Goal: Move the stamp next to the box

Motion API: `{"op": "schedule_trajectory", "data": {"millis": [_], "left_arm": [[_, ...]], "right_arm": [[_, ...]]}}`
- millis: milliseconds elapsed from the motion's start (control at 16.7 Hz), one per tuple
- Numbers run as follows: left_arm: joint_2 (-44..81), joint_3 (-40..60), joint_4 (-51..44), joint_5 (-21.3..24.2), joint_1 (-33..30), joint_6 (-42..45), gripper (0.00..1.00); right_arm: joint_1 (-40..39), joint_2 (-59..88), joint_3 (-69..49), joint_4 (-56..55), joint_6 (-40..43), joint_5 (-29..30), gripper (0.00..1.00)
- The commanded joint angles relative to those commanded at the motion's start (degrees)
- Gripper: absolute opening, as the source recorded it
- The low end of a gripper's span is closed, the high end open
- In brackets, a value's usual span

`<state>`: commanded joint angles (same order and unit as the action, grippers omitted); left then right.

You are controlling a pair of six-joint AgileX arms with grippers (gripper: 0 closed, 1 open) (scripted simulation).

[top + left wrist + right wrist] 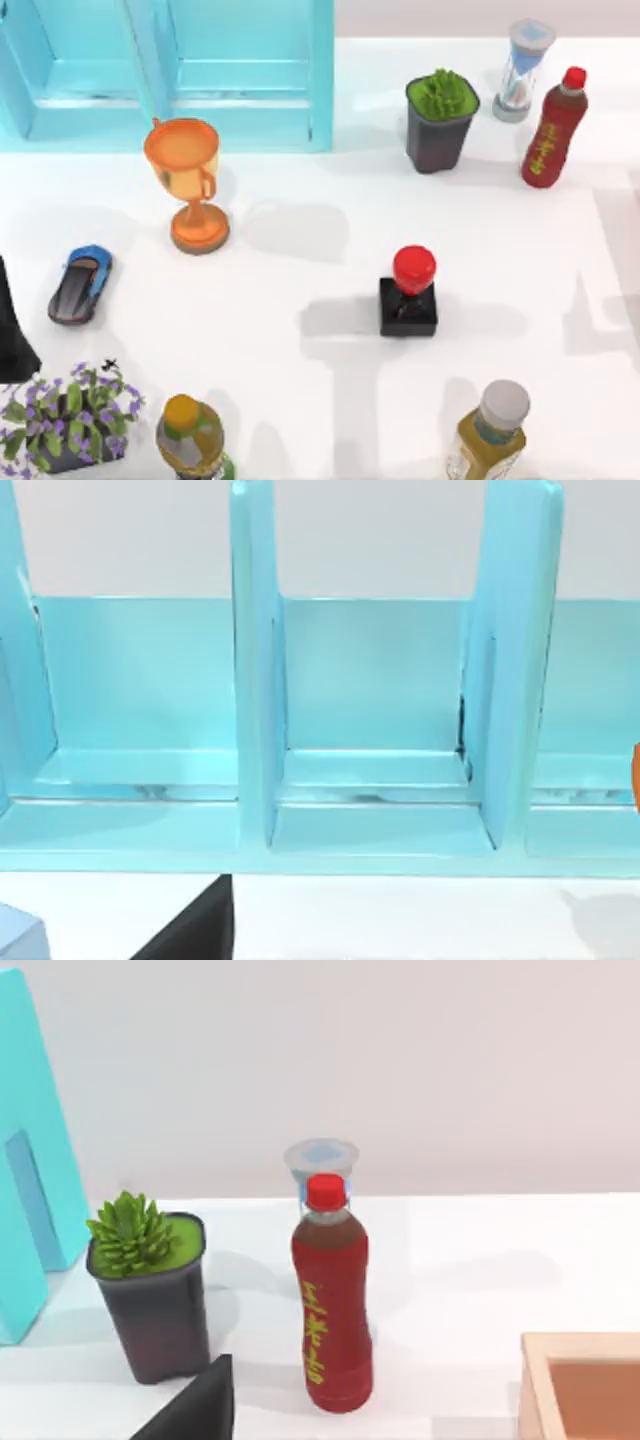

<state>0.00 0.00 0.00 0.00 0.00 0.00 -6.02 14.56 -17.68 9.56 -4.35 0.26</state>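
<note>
Nearest the overhead camera, along the lower edge of the top view, stand a yellow-capped bottle (190, 435), a white-capped bottle of yellowish drink (490, 432) and, in the lower left corner, a pot of purple flowers (70, 420). The stamp (410, 292), black square base with a red round knob, stands upright on the white bench (300, 300) right of centre, apart from everything around it. Left of it are an orange trophy cup (187, 183) and, near the left edge, a blue toy car (80, 284). A light blue rack (170, 70) fills the upper left; in the upper right are a green plant in a dark pot (441, 120), a sand timer (524, 70) and a red-capped dark red bottle (554, 128). A dark arm part (12, 330) enters at the left edge; whether either gripper is wide or narrow I cannot tell. In the left wrist view the rack's dividers (260, 670) rise just ahead, with a dark shape at the lower edge. In the right wrist view the red bottle (331, 1300) stands at centre with the timer (320, 1165) behind it, the potted plant (150, 1290) at lower left, and the corner of a tan wooden box (585, 1385) at lower right.
</note>
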Motion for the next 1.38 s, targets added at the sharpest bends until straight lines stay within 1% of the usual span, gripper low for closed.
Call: {"op": "schedule_trajectory", "data": {"millis": [360, 720, 900, 1140, 1380], "left_arm": [[0.0, 0.0, 0.0, 0.0, 0.0, 0.0, 1.0], [0.0, 0.0, 0.0, 0.0, 0.0, 0.0, 1.0], [0.0, 0.0, 0.0, 0.0, 0.0, 0.0, 1.0], [0.0, 0.0, 0.0, 0.0, 0.0, 0.0, 1.0], [0.0, 0.0, 0.0, 0.0, 0.0, 0.0, 1.0]], "right_arm": [[-8.6, 24.7, -27.7, 15.2, -9.1, -0.2, 1.0], [-18.0, 55.3, -58.5, 34.3, -19.7, -1.1, 1.0], [-22.2, 71.0, -72.1, 44.8, -24.3, -1.4, 1.0], [-26.5, 90.1, -86.2, 58.4, -28.9, -1.2, 1.0], [-29.1, 103.7, -94.7, 68.8, -31.7, -0.5, 1.0]]}}
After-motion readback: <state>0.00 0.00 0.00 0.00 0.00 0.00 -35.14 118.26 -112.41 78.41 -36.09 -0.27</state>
